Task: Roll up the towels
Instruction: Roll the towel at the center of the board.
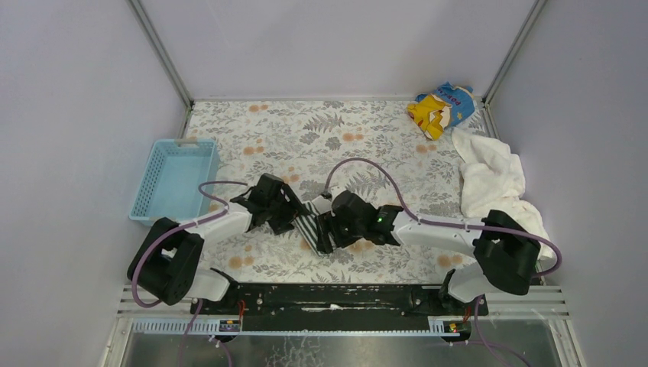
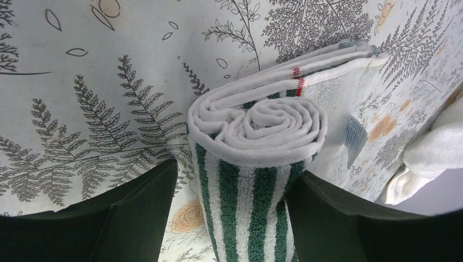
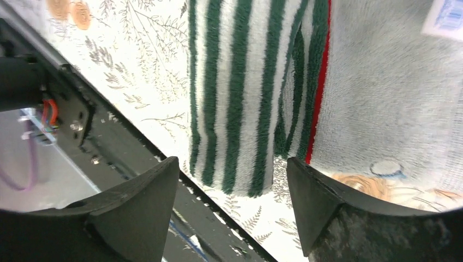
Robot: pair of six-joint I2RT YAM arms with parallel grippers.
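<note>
The small striped towel [image 1: 315, 227] lies between my two grippers near the table's front, most of it wound into a roll [image 2: 256, 131]. Its stripes look green and white up close [image 3: 235, 98]. A flat tail with a red line and a label still lies spread beside the roll. My left gripper [image 1: 294, 216] straddles one end of the roll [image 2: 237, 166]; one finger touches it, the other stands off with table showing between. My right gripper [image 1: 330, 229] is open just short of the other end, nothing between its fingers [image 3: 232, 159]. The big white towel [image 1: 493, 180] lies crumpled at the right.
A blue basket [image 1: 172, 180] stands at the left edge. A yellow-and-blue printed cloth [image 1: 442, 107] lies in the far right corner. The black base rail [image 3: 120, 147] runs along the table's near edge, close under my right gripper.
</note>
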